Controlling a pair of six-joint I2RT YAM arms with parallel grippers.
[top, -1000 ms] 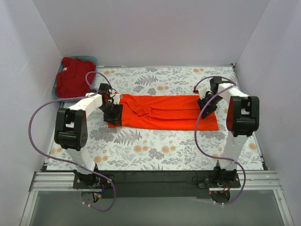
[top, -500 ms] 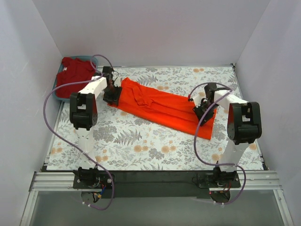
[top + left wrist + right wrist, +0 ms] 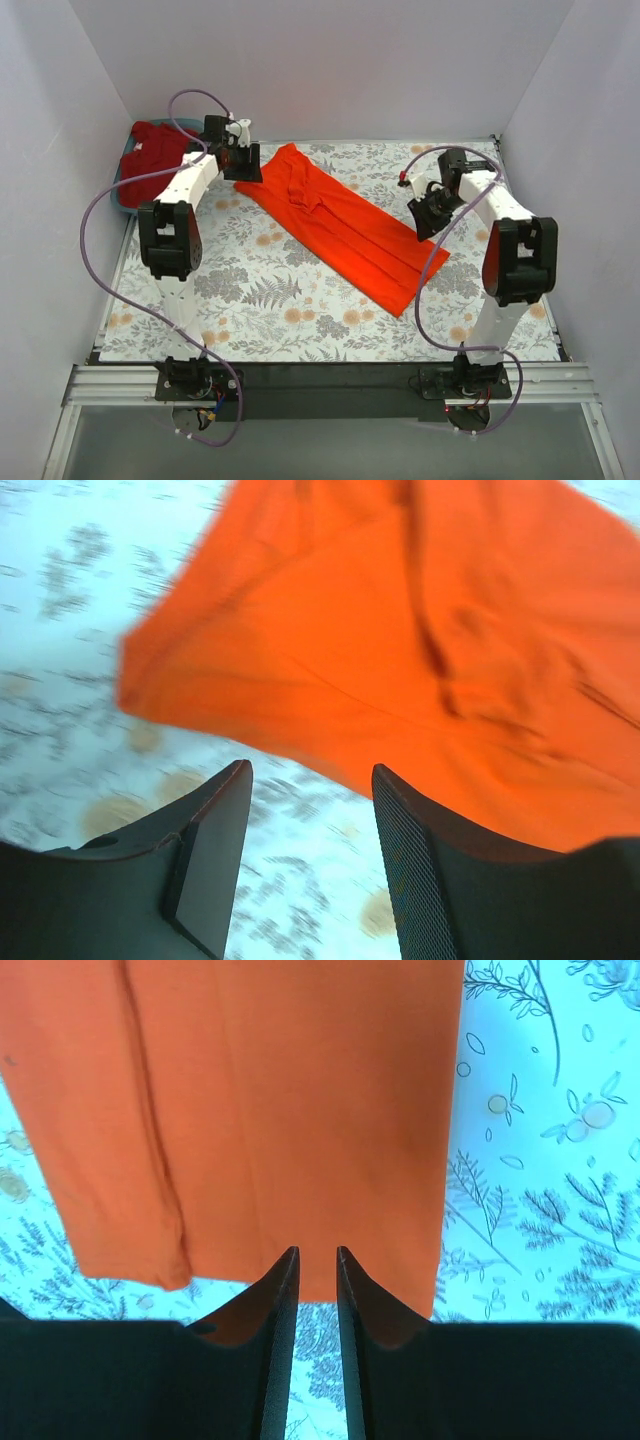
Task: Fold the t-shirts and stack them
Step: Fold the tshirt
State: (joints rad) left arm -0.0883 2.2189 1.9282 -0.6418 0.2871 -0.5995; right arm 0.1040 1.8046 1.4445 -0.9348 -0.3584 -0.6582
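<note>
The bright orange-red t-shirt (image 3: 340,225), folded into a long strip, lies diagonally on the table from far left to near right. It also shows in the left wrist view (image 3: 400,630) and the right wrist view (image 3: 280,1090). My left gripper (image 3: 243,165) is open and empty just left of the strip's far end (image 3: 310,770). My right gripper (image 3: 425,215) hovers by the strip's right side, jaws only narrowly apart with nothing between them (image 3: 317,1250). The crimson t-shirt (image 3: 152,165) lies bunched in the blue bin (image 3: 122,203).
The table has a floral cloth (image 3: 300,310). White walls close in on the left, back and right. The blue bin sits at the far left corner. Purple cables loop from both arms.
The orange-red strip has swung from lying straight across to a diagonal. My left gripper moved to the far left and let go of it. My right gripper moved slightly back.
</note>
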